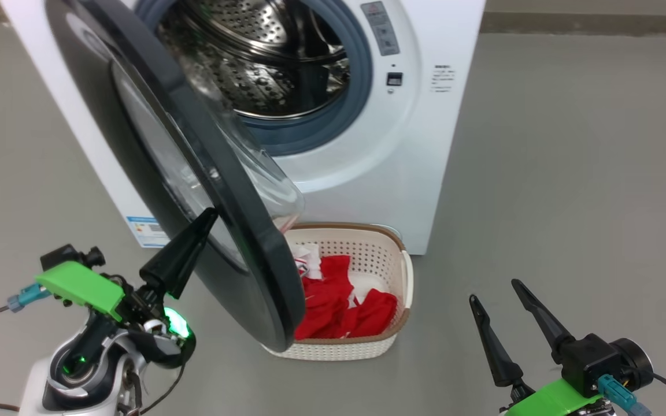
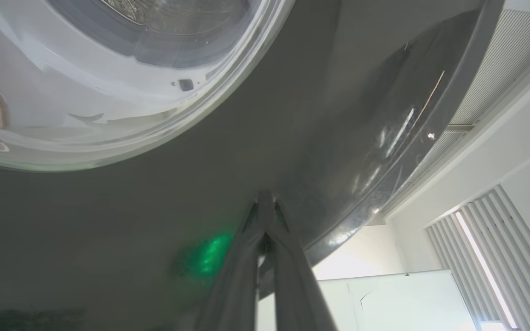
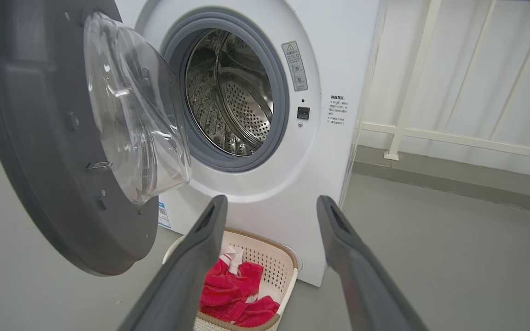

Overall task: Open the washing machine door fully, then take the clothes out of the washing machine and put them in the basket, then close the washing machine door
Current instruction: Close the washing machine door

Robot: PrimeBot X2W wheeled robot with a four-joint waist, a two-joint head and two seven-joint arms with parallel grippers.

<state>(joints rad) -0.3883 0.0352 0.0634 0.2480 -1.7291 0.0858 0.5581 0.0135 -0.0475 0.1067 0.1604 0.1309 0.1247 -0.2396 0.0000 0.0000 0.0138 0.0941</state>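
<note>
Clothes lie in basket, just right of left gripper; washing machine looks empty. Left gripper pinched shut, tips apparently touching door outer face. Right gripper spread open, idle. Closing step: push door shut.

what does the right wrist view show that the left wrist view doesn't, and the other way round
Right wrist view: the open right gripper, the clothes lying in the basket on the grey floor, and a white railing.
Left wrist view: the shut left gripper, its tips at the dark outer face of the washing machine door, plus window blinds and a whiteboard.
Both: the door and its glass bowl, seen from opposite sides, and the washing machine front, through the glass in the left wrist view.
</note>
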